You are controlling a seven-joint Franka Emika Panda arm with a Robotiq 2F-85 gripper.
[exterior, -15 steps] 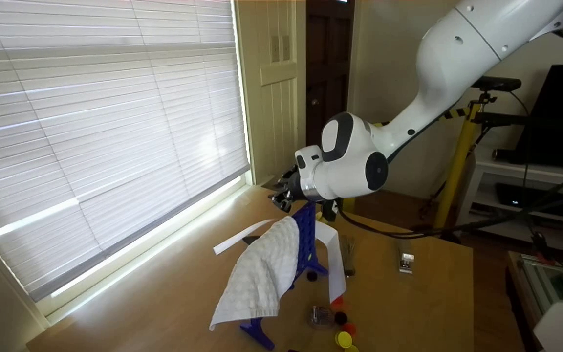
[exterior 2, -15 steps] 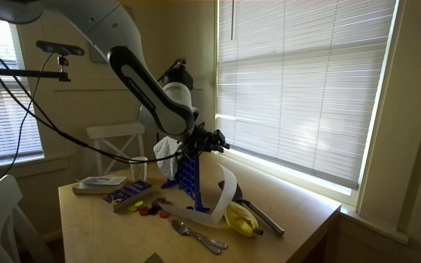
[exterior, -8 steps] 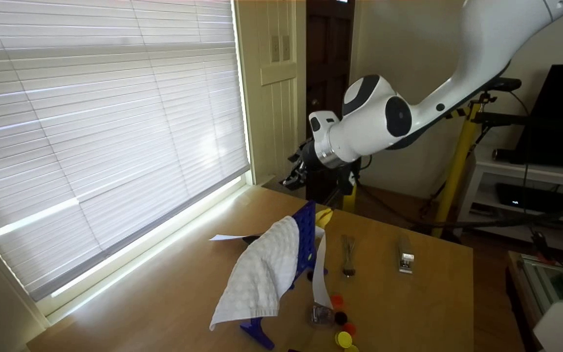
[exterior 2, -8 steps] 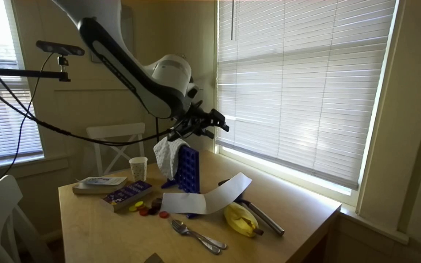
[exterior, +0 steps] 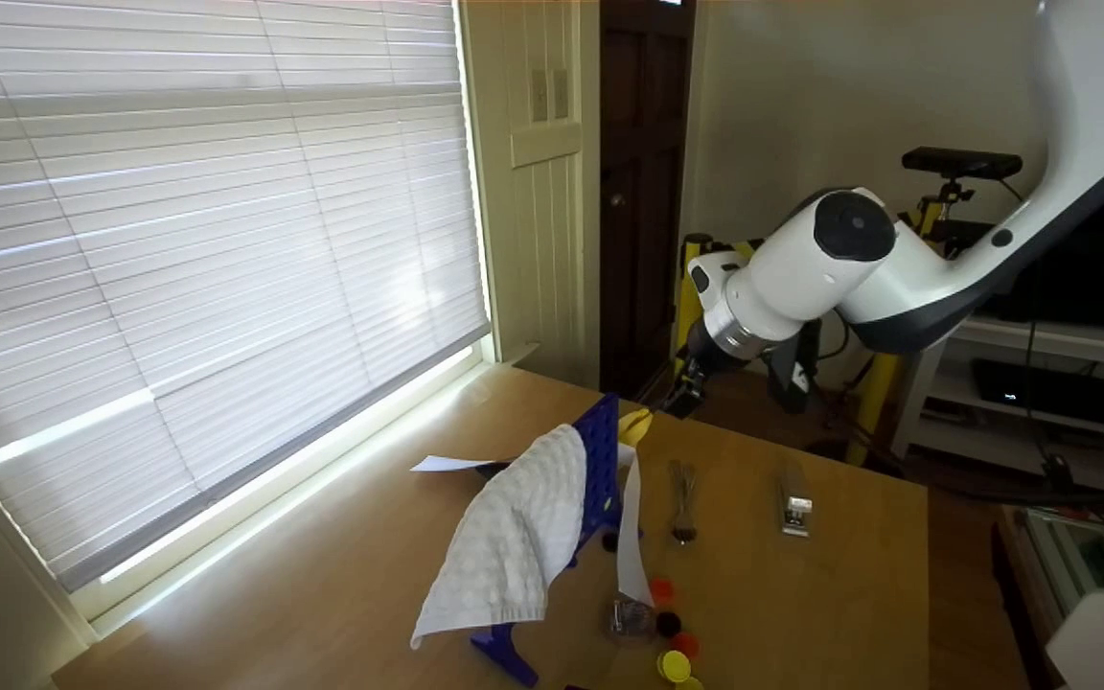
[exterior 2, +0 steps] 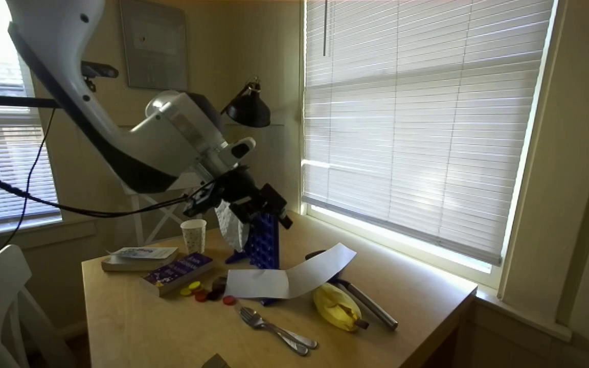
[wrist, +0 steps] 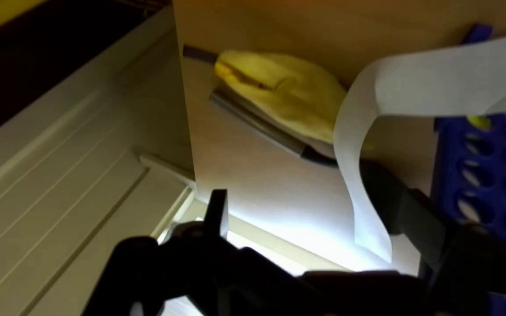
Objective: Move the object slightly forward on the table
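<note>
Paper strip (exterior 2: 258,284), white and bent, is lying on the table (exterior 2: 172,327), below and apart from the gripper (wrist: 319,215). Jaws are standing wide apart: in the wrist view the dark fingers (wrist: 218,213) are showing at either side, with the strip visible past the gap. This view is running dark and blurred. In both exterior views the gripper is pointing obliquely down, hanging above the table; the white arm (exterior: 806,273) is reaching in behind it.

One section of the strip is crossing in front of the blue grid rack (exterior 2: 265,250), hiding part of its foot; one end is rising over the spatula (exterior 2: 368,304); whether touching, cannot tell. A yellow banana-like item (exterior 2: 335,309) is lying just beside the spatula handle. White cloth (exterior: 514,537) is draping over the rack's top.

Near the strip's opposite end, red, dark and yellow discs (exterior: 675,665) are lying in a loose row. Cutlery (exterior 2: 279,332) is lying between the discs and the yellow item. Beyond the discs, a purple book (exterior 2: 179,271), a second book (exterior 2: 138,262) and an upright speckled cup (exterior 2: 194,237) are standing near one another. In an exterior view, a metal stapler-like item (exterior: 795,515) is lying well apart from the strip.
</note>
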